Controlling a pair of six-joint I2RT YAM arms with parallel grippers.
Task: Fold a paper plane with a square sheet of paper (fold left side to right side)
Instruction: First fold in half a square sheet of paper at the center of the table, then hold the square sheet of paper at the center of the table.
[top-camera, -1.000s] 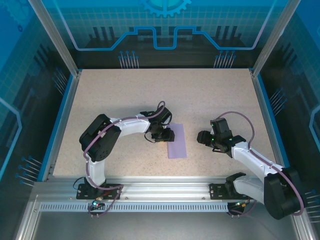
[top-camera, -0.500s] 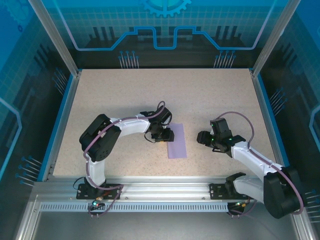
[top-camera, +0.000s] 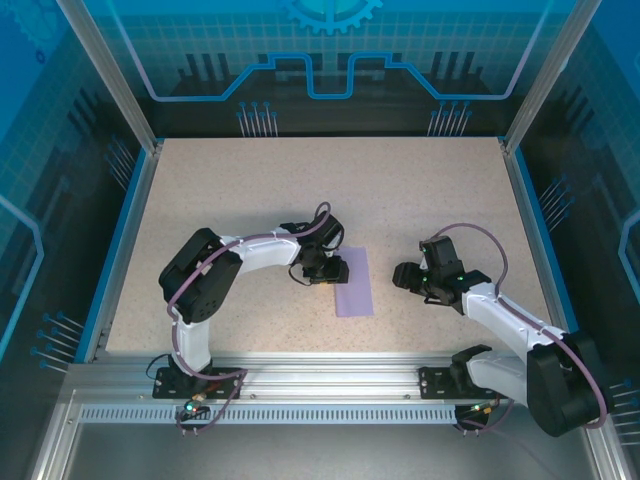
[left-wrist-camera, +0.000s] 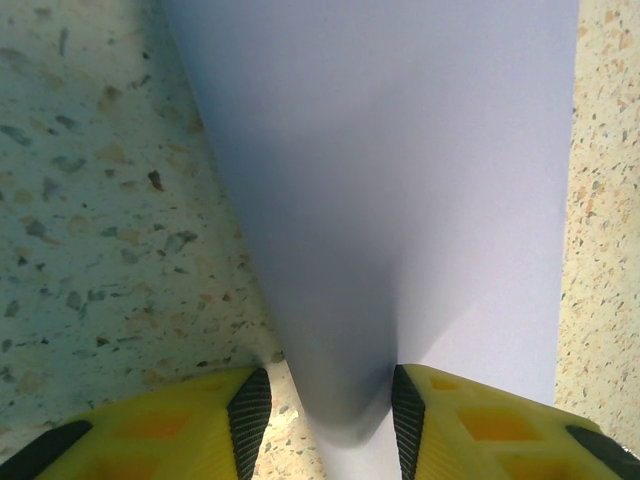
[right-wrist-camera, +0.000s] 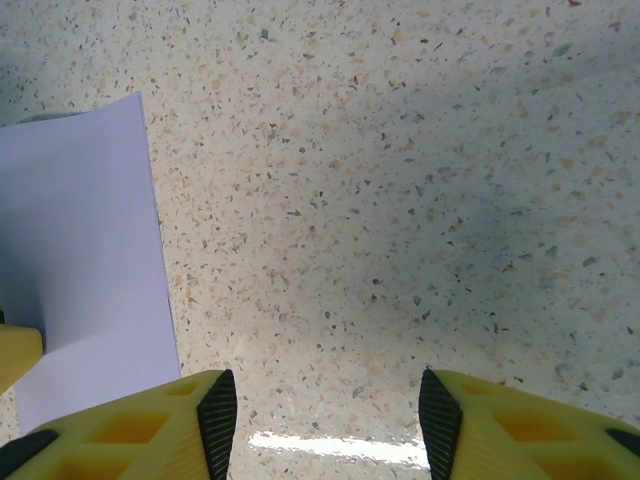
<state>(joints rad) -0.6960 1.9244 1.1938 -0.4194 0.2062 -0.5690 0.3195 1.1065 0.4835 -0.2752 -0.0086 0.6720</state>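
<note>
The square sheet of paper (top-camera: 353, 283) is lavender and lies mid-table as a narrow upright rectangle, not in a paper plane's pointed shape. Its left side bulges in a soft rounded fold (left-wrist-camera: 350, 300). My left gripper (top-camera: 335, 270) sits at that left edge, its jaws apart and astride the rounded fold (left-wrist-camera: 330, 420). A strip of table shows between the left pad (left-wrist-camera: 250, 415) and the paper. My right gripper (top-camera: 403, 277) hovers open over bare table to the right of the sheet (right-wrist-camera: 327, 425), with the paper's right edge (right-wrist-camera: 80, 260) to its left.
The speckled beige table (top-camera: 250, 190) is bounded by blue rails and aluminium posts. A yellow fingertip of the left gripper (right-wrist-camera: 15, 355) shows at the paper's far side in the right wrist view. Both arm bases are bolted to the near rail (top-camera: 330, 385).
</note>
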